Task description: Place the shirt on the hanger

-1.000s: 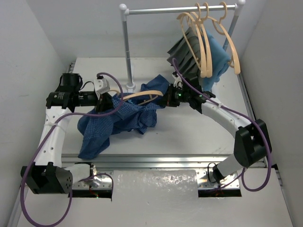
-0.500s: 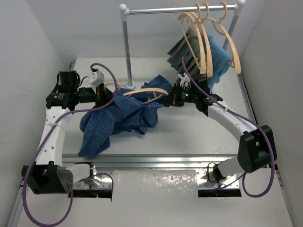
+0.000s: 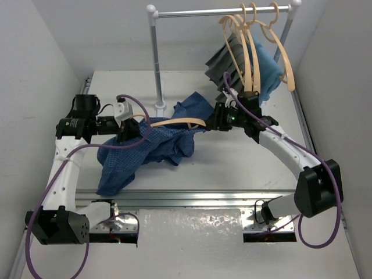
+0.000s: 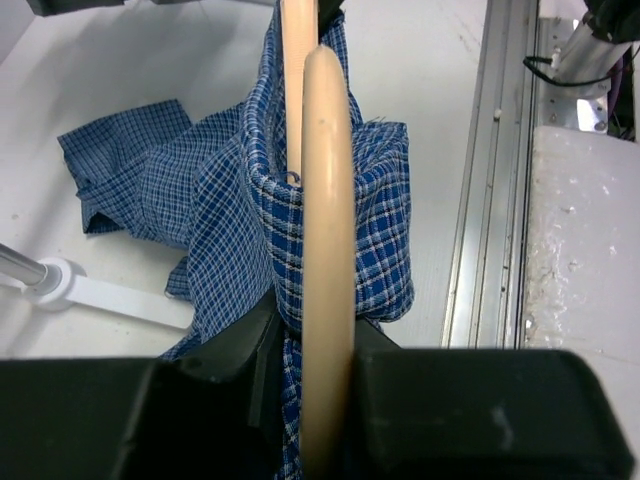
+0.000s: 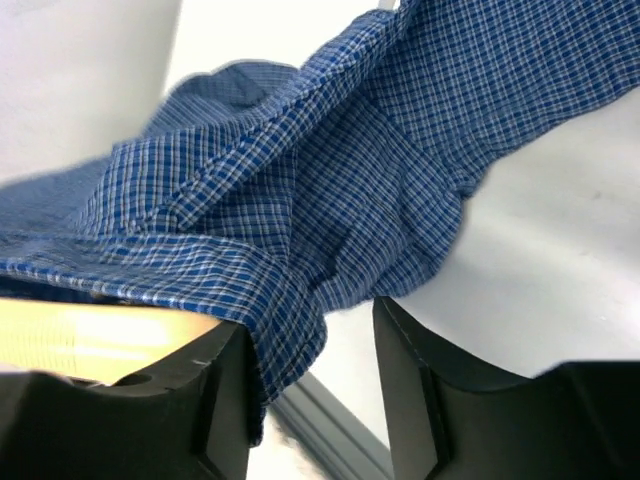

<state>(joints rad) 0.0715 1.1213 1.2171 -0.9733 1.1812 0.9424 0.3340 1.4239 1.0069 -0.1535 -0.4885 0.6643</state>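
Shirt (image 4: 210, 190), fine-checked cloth, over smooth wooden hanger (image 4: 326, 200); left hand (image 4: 310, 345) clamps hanger; right hand (image 5: 310, 365) spread.

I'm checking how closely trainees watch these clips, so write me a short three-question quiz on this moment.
1. True or false: the hanger lies bare, clear of the shirt.
2. Which one grips the hanger? A) left gripper B) right gripper C) neither
3. How many hangers hang on the rail?
Key: 1 false, shirt cloth wraps it; 2 A; 3 three.
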